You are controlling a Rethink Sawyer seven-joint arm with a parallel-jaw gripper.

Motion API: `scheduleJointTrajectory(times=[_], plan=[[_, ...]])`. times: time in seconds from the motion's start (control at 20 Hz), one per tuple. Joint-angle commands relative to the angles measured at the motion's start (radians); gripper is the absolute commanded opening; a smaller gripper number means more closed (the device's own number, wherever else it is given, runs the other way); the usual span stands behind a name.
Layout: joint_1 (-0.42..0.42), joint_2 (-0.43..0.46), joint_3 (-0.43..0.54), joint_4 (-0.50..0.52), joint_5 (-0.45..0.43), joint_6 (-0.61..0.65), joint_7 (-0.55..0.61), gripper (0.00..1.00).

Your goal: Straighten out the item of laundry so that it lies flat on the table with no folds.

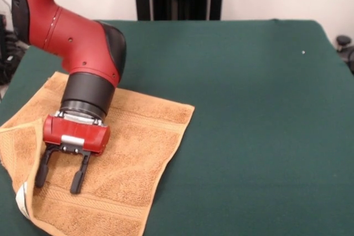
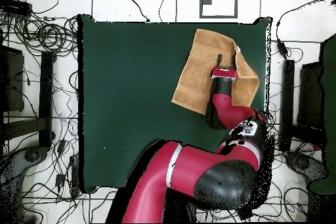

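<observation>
- Towel [image 1: 127, 153] lies under and around my gripper [image 1: 60, 176], orange-tan terry spread on the green table [image 1: 254, 114].
- My gripper hangs over the cloth with its two black fingers [image 1: 77, 179] spread apart, nothing between them; from the front view I cannot tell whether the tips touch the terry or hover just above it.
- In the front view, the towel's edge just beyond my fingertip on the left of the picture is turned over onto itself, making a folded flap [image 1: 16, 147] that runs along that side.
- A small white tag [image 1: 21, 197] shows at the lower end of that flap, close beside my fingertips.
- A woven ribbed band [image 1: 94, 203] crosses the cloth just past my fingertips, and another band [image 1: 149, 119] runs behind my wrist, near the far edge.
- Away from the flap, on the other side of my gripper, the cloth lies flat and reaches one clean corner [image 1: 191, 106].
- From overhead, my gripper [image 2: 225, 61] sits above the towel [image 2: 197, 80] near one corner of the table [image 2: 131, 103], with the turned-over strip to one side of my fingers.
- Most of the green surface stretches away bare beyond the towel's flat side.
</observation>
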Motion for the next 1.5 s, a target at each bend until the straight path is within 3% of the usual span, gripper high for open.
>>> scheduleJointTrajectory(times=[0.05,0.65,0.75,0.85,0.9,1.0,1.5], plan=[[-0.016,0.083,0.108,-0.036,-0.054,0.171,0.115,1.0],[-0.025,0.072,0.12,-0.062,-0.124,0.198,0.147,1.0],[-0.021,0.069,0.104,-0.04,-0.065,0.182,0.106,1.0],[-0.012,0.062,0.078,0.018,0.051,0.124,0.043,1.0],[-0.01,0.057,0.066,0.058,0.121,0.055,0.008,1.0],[-0.011,0.044,0.052,0.097,0.171,-0.023,-0.017,1.0],[0.029,0.043,0.005,0.099,0.209,-0.197,-0.073,1.0]])
